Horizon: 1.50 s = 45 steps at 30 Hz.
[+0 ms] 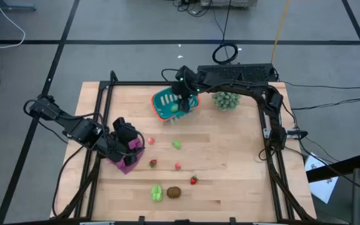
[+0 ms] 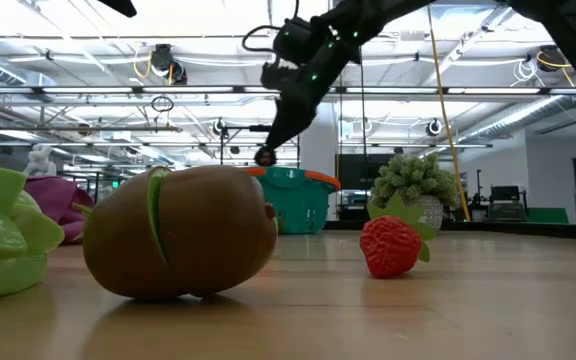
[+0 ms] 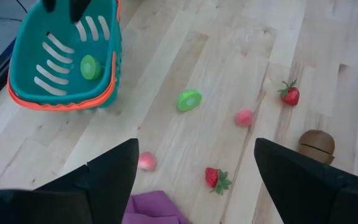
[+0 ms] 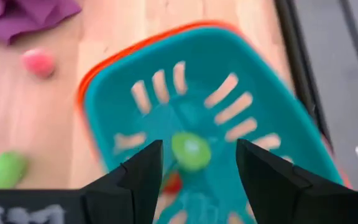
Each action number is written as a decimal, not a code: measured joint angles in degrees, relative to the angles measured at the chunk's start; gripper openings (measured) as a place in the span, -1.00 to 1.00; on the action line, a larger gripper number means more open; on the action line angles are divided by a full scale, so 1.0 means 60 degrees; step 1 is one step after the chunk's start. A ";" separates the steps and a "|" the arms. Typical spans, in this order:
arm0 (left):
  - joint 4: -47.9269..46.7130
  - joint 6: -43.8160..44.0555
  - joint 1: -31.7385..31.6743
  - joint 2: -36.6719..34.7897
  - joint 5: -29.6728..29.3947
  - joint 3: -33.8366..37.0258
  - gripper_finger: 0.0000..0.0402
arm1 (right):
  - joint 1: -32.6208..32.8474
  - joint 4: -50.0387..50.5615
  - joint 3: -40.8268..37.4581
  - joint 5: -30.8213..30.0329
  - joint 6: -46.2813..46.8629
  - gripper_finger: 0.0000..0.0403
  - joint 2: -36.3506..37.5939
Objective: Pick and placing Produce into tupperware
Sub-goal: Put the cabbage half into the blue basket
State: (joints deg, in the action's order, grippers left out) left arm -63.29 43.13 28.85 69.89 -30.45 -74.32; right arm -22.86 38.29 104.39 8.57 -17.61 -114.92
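1. My right gripper, fingers apart and empty, hangs over the teal basket, upper centre of frame; a green slice lies inside.
2. Next, I judge: fetch another piece, perhaps the green slice mid-table.
3. My left gripper waits at left above purple cloth, fingers spread; a red piece in the basket is partly hidden.

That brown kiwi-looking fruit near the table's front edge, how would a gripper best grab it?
From straight above, fingers closing across the narrow middle of the brown oval fruit. It lies on its side on the table, long axis level, with open space around; the green piece beside leaves room.
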 joint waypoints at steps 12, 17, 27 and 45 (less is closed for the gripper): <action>0.0004 0.0153 -0.0001 0.0000 0.0061 -0.0001 0.61 | 0.0372 0.1260 -0.0009 -0.2217 -0.0747 -0.05 0.0121; 0.0004 0.0150 0.0000 -0.0001 0.0067 0.0001 0.61 | -0.0029 0.1125 -0.0009 -0.2210 -0.0654 -0.05 0.0118; 0.0000 0.0101 -0.0001 0.0000 0.0065 -0.0001 0.61 | 0.0367 0.2618 -0.0009 -0.1805 0.0033 -0.05 0.0118; 0.0000 0.0161 -0.0001 -0.0004 -0.0088 0.0002 0.61 | 0.2879 0.3034 -0.0038 -0.1638 0.0408 -0.05 0.0118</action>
State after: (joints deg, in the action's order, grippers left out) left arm -63.29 44.10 28.84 69.87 -30.98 -74.30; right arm -5.59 56.49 104.16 -1.26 -15.16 -114.21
